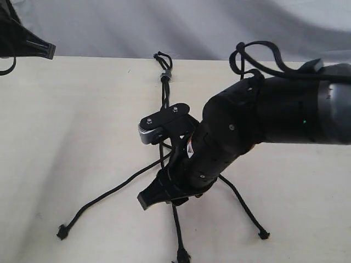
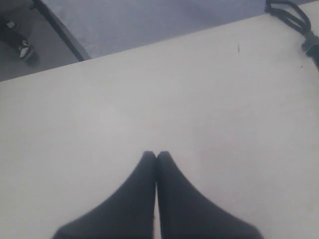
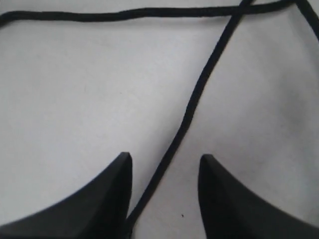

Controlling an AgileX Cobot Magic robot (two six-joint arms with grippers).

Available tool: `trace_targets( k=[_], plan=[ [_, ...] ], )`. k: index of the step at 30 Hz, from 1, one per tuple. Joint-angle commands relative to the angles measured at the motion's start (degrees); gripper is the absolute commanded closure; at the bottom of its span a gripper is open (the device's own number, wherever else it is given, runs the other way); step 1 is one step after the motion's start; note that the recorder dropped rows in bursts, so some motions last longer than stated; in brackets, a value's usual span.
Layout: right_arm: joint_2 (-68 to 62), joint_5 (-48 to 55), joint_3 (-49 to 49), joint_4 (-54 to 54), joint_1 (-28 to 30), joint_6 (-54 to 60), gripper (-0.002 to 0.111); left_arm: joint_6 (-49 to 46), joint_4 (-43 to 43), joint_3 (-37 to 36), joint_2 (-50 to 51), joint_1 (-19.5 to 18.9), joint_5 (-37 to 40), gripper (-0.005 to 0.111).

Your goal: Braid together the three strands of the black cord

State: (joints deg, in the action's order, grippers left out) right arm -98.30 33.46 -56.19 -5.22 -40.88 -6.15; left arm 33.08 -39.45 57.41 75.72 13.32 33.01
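Black cord is lying stretched on the pale table, its knotted loop and grey band pointing to 12 o'clock in the exterior view. The three strands are fanning out from beneath the right arm. One is trailing to 7 o'clock, one is running to 6 o'clock and one is reaching to 5 o'clock, each ending in a small frayed knot. The right gripper is hovering low over the middle of the cord with its fingers standing apart. A single strand is passing through the gap between them, unpinched and lying nearer one finger. A second strand is running across beyond the fingertips and meeting the first. The left gripper is hanging over bare table off toward 10 o'clock, well apart from the strands. Its fingers are pressed together on nothing, and only the cord's loop is showing at the edge of its wrist view.
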Motion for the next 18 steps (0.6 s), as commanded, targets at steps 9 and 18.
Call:
trace_targets(
  k=[9, 18],
  plan=[
    [-8.11, -0.37, -0.42, 0.79, -0.65, -2.05, 0.066, -0.7, 0.92, -0.38, -0.46, -0.11, -0.61, 0.107],
    [-10.11, -1.12, -0.42, 0.73, -3.0, -2.05, 0.071, -0.7, 0.92, -0.38, -0.46, -0.11, -0.88, 0.107]
  ],
)
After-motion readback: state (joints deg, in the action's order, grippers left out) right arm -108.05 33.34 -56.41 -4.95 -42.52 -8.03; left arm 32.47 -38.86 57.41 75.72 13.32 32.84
